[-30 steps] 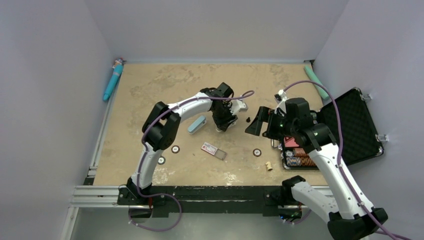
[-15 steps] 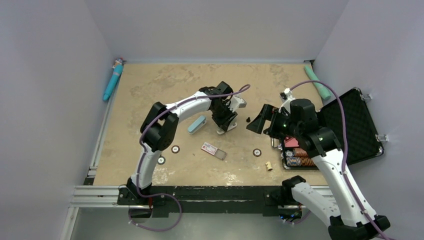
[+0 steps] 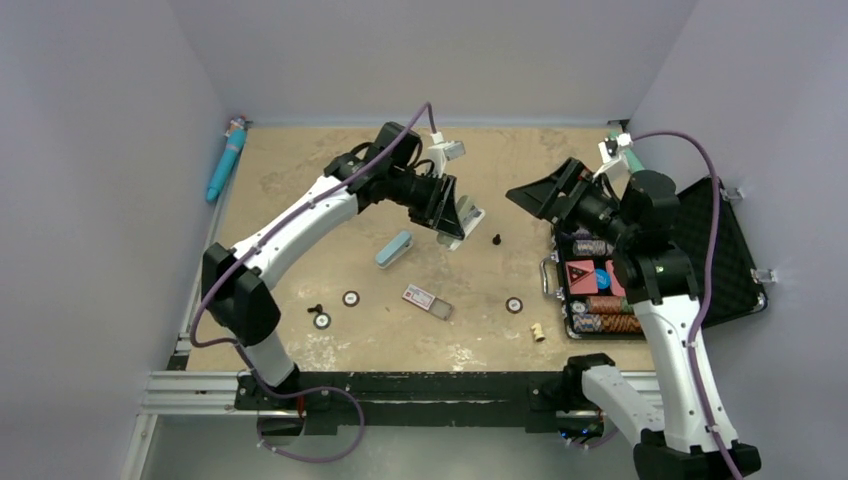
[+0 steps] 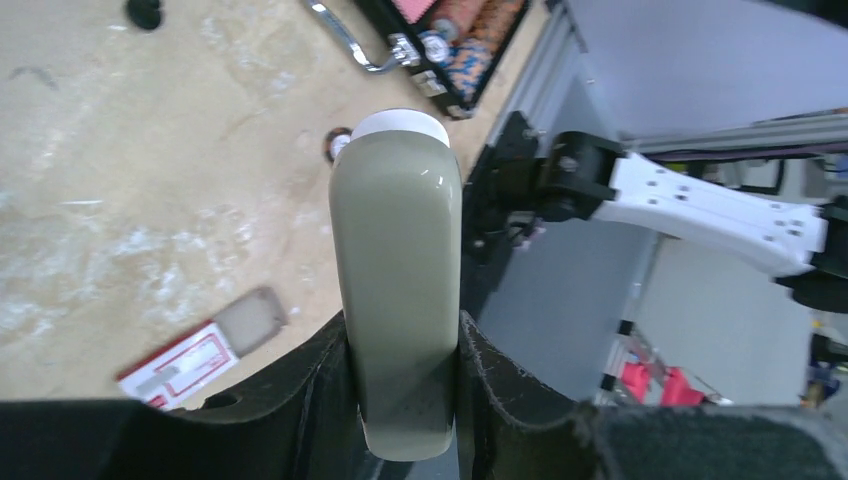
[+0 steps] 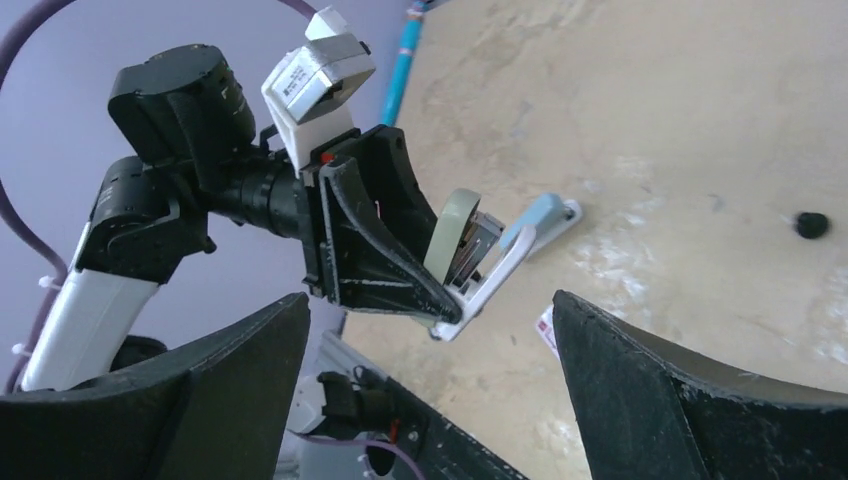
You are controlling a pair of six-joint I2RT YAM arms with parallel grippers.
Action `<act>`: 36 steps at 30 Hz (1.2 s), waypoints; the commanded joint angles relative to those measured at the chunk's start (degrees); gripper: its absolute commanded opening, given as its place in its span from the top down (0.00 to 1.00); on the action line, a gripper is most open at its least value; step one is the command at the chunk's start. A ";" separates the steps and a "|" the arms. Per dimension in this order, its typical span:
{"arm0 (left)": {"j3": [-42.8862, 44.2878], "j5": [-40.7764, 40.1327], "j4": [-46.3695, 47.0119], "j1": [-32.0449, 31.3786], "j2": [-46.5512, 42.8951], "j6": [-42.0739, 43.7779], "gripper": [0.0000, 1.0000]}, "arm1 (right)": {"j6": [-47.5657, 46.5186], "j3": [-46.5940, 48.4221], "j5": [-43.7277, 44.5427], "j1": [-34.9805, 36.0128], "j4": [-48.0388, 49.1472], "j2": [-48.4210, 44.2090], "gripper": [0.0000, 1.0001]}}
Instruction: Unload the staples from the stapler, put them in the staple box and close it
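Seen from above, a turquoise pen (image 3: 226, 160) lay along the left edge of the bench (image 3: 300, 170), at its far-left corner. Toward the near edge lay a dark disc (image 3: 351, 298) and a second disc (image 3: 322, 320). A light-blue block (image 3: 395, 248) lay nearer the middle, and a red-and-white card (image 3: 427, 300) lay just to its right, on the near side. The left gripper (image 4: 403, 360) was clamped on the stapler (image 4: 395, 250), one finger pressed against each flank of its grey-green top. It held the stapler clear of the bench, over the middle. In the right-wrist view the stapler stood hinged open: its white base (image 5: 495, 275) was swung away from the top and the metal magazine (image 5: 478, 240) was exposed between the two. The staples could not be made out in the magazine in any view. A small black peg (image 3: 496, 239) sat on the bench just right of the stapler. A third disc (image 3: 514, 305) and a small tan cylinder (image 3: 538, 331) lay closer to the near edge. The right gripper (image 3: 535, 193) was raised and spread wide with nothing between its fingers; it faced the stapler and was apart from it. An open black case (image 3: 720, 250) lay at the right edge, holding stacks of chips (image 3: 598, 305). A teal tube (image 3: 632, 165) lay in the far-right corner.
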 commanded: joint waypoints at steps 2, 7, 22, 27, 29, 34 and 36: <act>0.87 9.70 4.12 0.74 -6.88 -14.35 1.00 | 10.95 -6.23 -16.66 -0.42 23.59 -0.39 0.05; 2.22 9.76 4.88 1.40 -10.97 -20.66 1.00 | 19.73 -9.66 -21.46 -0.45 38.41 0.32 0.05; 2.18 10.52 18.62 1.54 -14.75 -32.98 1.00 | 23.22 -10.24 -20.98 -0.29 42.48 1.00 0.04; 1.37 12.34 27.24 1.50 -14.71 -37.40 1.00 | 25.54 -10.70 -20.51 0.46 44.58 2.15 0.04; 1.30 12.46 27.75 1.55 -14.48 -37.85 1.00 | 26.58 -10.12 -19.91 1.24 46.23 2.90 0.04; 0.43 13.71 30.46 1.48 -14.09 -39.59 1.00 | 26.84 -6.66 -18.85 4.09 47.72 6.58 0.07; 0.35 13.67 30.06 1.46 -14.12 -39.37 1.00 | 26.66 -5.41 -18.48 4.97 47.83 7.80 0.09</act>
